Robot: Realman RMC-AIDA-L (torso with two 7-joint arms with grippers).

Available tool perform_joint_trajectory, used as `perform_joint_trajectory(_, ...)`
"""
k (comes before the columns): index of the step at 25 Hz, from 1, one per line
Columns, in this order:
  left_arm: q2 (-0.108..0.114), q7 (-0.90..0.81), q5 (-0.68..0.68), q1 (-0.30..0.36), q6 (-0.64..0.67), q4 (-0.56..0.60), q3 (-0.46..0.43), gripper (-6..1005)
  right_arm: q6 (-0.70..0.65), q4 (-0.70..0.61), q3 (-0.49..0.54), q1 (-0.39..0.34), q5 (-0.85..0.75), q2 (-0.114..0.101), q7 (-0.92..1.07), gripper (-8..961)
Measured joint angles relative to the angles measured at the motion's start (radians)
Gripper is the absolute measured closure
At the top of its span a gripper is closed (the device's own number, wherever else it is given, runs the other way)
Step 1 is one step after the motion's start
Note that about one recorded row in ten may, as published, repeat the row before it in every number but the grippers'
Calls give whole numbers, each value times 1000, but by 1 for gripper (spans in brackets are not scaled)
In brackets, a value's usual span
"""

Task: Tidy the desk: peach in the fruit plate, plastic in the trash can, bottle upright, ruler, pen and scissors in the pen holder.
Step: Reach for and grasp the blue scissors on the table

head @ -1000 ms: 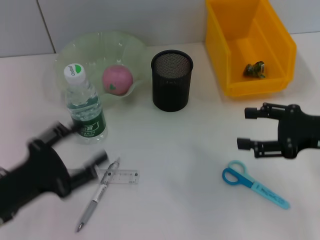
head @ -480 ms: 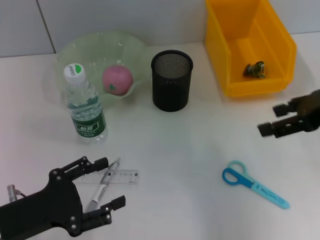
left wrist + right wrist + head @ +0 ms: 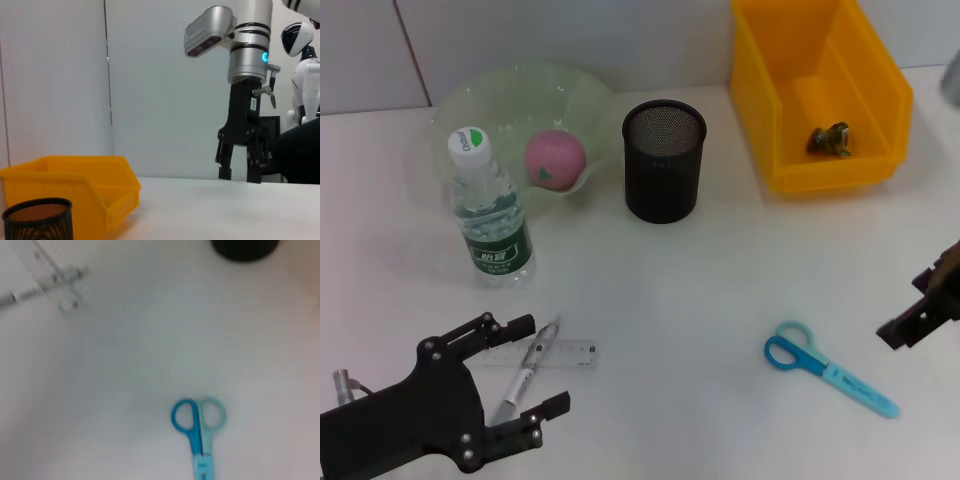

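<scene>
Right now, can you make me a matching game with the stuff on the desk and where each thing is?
Things:
1. peach
2. plastic scrap
3. pen
4. bottle

Places:
A. lying across the ruler, by the left pincer
B. standing upright in front of the fruit plate
C. inside the yellow trash bin
D. in the fruit plate

Pairs: 1-D, 2-C, 3-A, 4-B

Bright, even light; soft shadows; right wrist view blurred.
</scene>
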Motion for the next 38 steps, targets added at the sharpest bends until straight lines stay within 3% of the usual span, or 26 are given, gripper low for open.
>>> perform_joint_trajectory(7, 0, 24, -1, -2, -1, -6, 6, 210, 32, 17, -165, 13, -73, 6, 86, 160)
perform_joint_trajectory(16, 3, 27, -1, -20, -4, -43, 6, 210, 153, 119, -264, 9, -82, 10, 130, 163)
perform_joint_trajectory(26, 3, 30, 0, -21, -2, -44, 8, 211, 228, 133, -411, -16, -90, 15, 192, 165)
perform_joint_trajectory(38, 2, 53, 0, -19, 4, -53, 8, 212, 321, 214, -493, -25, -96, 16, 267, 169)
